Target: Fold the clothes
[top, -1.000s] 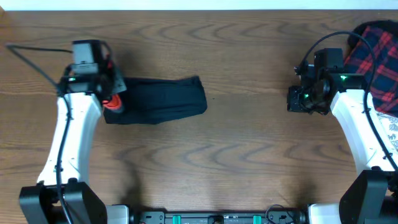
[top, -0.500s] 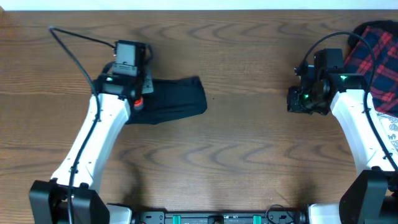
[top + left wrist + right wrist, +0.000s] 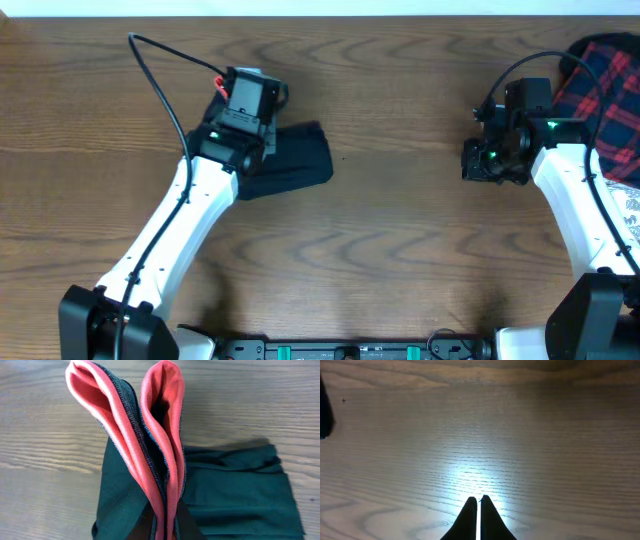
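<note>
- Since a second ago the left gripper (image 3: 245, 140) has swung rightward from the 9 o'clock edge of the wooden table (image 3: 400, 250) to about 11 o'clock, carrying one end of the black trousers (image 3: 300, 160) with it.
- The trousers' visible bundle is now shorter than before. Only its right part shows from overhead, toward 3 o'clock of the gripper, lying flat on the table at roughly 11 o'clock.
- From overhead, the red-orange patch seen earlier by the gripper still shows, now at its upper left.
- In the left wrist view, the left gripper (image 3: 165, 527) is clamped narrowly on the waistband (image 3: 155, 420). The band stands up in two red-orange loops with grey-flecked edges, toward 12 o'clock.
- Below the loops, the dark trouser fabric (image 3: 235, 485) spreads toward 4 o'clock across the wood.
- The right gripper (image 3: 485, 160) has not moved. It sits at about 2 o'clock of the table, well apart from the trousers.
- In the right wrist view, the right gripper (image 3: 478, 517) has its jaws pressed together with nothing between them, over bare, brightly lit wood.
- A red-and-black plaid garment (image 3: 605, 90) lies at the 2 o'clock edge, unchanged.
- A white printed cloth (image 3: 630, 210) lies just below it at 3 o'clock, also unchanged.
</note>
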`<action>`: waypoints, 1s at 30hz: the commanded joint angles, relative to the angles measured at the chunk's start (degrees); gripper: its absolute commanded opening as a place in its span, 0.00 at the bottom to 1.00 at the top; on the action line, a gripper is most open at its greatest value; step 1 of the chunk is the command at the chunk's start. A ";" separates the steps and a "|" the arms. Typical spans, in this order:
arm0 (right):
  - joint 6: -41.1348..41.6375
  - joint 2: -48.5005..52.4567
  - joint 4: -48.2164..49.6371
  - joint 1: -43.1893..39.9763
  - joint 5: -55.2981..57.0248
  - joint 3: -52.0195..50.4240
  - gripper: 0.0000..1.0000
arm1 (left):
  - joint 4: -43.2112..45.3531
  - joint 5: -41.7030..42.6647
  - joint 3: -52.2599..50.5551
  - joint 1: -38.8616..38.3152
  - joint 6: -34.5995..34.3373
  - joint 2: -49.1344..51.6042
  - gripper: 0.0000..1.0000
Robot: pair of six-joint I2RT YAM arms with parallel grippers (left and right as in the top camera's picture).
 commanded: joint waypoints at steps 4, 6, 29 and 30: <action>-0.04 -0.24 -0.11 0.76 -0.28 0.70 0.04 | 1.57 -1.51 1.73 -3.13 -0.35 0.15 0.06; -0.07 -0.24 -0.13 0.76 -0.31 0.70 0.04 | 1.66 -1.51 1.73 -4.11 -0.37 1.05 0.06; -0.04 -0.24 -0.48 1.14 -0.46 0.70 0.04 | 5.18 -1.03 1.73 -10.58 -2.32 7.26 0.33; -0.04 -0.24 -0.44 1.14 -0.46 0.70 0.04 | 5.27 -1.03 1.73 -10.58 -2.29 7.23 0.48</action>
